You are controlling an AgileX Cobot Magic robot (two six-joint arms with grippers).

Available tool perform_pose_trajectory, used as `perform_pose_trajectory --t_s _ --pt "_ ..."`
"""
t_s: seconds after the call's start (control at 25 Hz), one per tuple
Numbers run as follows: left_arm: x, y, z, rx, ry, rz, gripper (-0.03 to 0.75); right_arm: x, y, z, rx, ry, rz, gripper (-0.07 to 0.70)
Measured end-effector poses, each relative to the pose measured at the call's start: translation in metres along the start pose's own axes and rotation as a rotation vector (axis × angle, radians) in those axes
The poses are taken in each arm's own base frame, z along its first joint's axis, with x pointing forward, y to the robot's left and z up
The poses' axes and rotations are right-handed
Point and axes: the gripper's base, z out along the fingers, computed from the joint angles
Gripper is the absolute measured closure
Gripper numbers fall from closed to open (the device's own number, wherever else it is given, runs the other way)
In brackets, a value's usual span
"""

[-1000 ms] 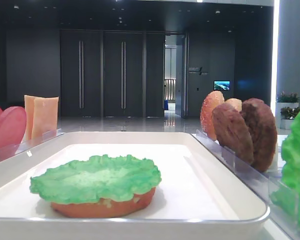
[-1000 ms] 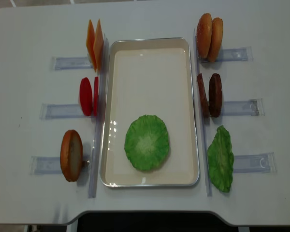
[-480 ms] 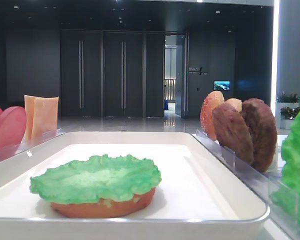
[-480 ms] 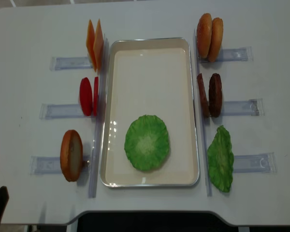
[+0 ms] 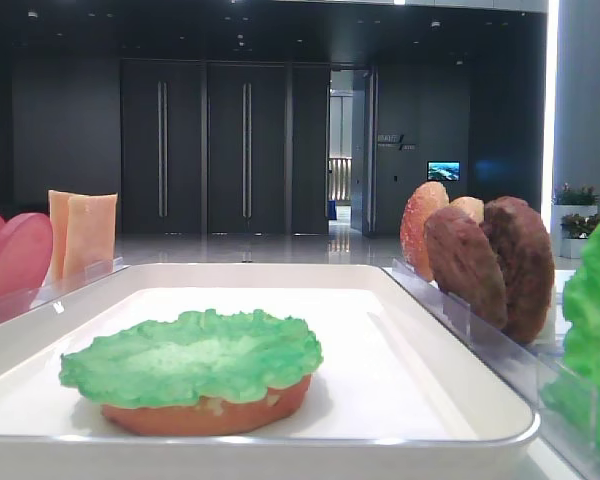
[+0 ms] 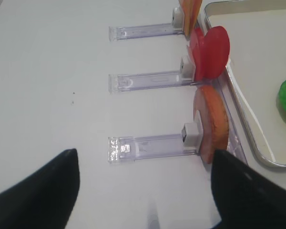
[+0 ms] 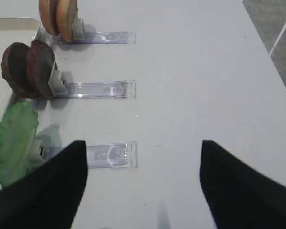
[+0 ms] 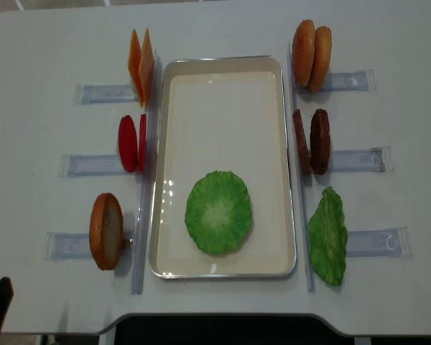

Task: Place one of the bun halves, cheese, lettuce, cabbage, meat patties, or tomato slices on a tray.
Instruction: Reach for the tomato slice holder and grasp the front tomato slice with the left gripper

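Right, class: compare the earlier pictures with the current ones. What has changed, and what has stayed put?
The left gripper has edged further into the lower-left corner of the overhead view. Its jaws stand open and hold nothing. Nothing visible was picked up or let go. The lettuce on the tray and every piece standing in the side holders stayed as they were.

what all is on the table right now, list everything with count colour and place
tray: one, white, table centre
lettuce on a bun half: one each, green over orange, near end of tray
cheese: two, pale orange, far left
tomato slices: two, red, mid left
bun half: one, orange-tan, near left
bun halves: two, far right
meat patties: two, dark brown, mid right
lettuce leaf: one, green, near right
holder strips: six, clear
left gripper: open, empty
right gripper: open, empty
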Motion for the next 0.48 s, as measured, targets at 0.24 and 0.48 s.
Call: perform_pose_trajectory --t_s 0.24,0.48 --pt "-0.006 0.001 -0.005 0.002 0.056 -0.017 0.048 0.000 0.000 0.000 0.000 0.000 0.000 0.155" --pt "-0.032 0.002 -0.001 0.002 0.188 -0.063 0.060 0.000 0.000 0.000 0.000 0.000 0.000 0.155"
